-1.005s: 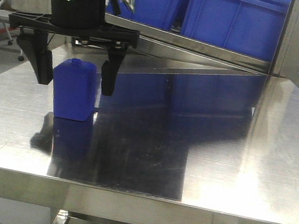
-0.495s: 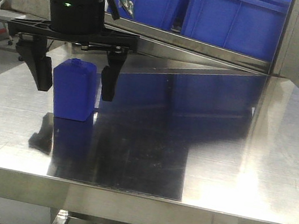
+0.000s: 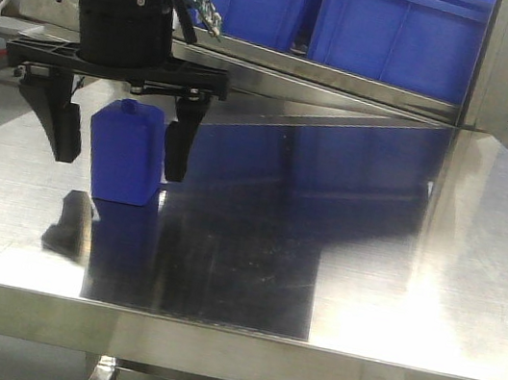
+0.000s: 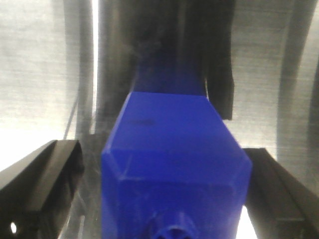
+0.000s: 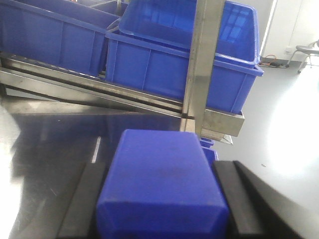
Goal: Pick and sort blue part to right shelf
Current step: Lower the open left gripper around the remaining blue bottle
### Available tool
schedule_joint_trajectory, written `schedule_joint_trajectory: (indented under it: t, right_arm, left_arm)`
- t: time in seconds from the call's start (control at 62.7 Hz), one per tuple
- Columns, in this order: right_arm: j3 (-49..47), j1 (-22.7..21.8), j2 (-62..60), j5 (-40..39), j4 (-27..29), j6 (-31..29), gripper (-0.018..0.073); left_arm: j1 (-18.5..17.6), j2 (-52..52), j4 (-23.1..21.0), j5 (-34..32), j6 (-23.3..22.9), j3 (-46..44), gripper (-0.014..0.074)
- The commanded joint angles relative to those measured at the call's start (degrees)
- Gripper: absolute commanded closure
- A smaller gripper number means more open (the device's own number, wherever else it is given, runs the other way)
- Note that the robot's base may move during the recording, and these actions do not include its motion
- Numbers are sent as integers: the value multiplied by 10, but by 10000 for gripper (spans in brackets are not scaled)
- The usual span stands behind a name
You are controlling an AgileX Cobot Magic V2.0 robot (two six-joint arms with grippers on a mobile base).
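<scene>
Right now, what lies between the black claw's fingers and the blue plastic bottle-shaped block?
Nothing: the left wrist view shows bare steel tabletop between the blue bottle-shaped part and the fingers of the left gripper.

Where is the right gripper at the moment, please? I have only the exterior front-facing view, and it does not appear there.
Observer: The right wrist view shows the right gripper shut on a blue block, with a finger flush against each side.
Operator: Thank you. What lies ahead of it?
Observer: Blue bins on a sloped steel rack, with an upright post directly beyond the block.
Operator: And is the left gripper touching the blue part?
Observer: In the left wrist view the left gripper is open around the blue part. A gap shows beside one finger; the other side is too close to tell.
</scene>
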Motion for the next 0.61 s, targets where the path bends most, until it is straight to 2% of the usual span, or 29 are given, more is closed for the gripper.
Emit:
schedule_joint_trajectory:
  t: [0.0,0.207,0.431,0.59]
  right_arm:
    - [-17,-5,5,-52,-2,-4,134]
    - [-17,-5,5,-52,-2,-4,134]
    - [-17,-5,5,-52,-2,-4,134]
    - [-17,-5,5,-52,-2,-4,134]
  left_arm:
    - [0,-33,-1,25,1,-12,-43]
    - [0,-33,-1,25,1,-12,-29]
    - [0,-33,-1,25,1,-12,132]
    - [0,-35,-1,25,1,-12,212]
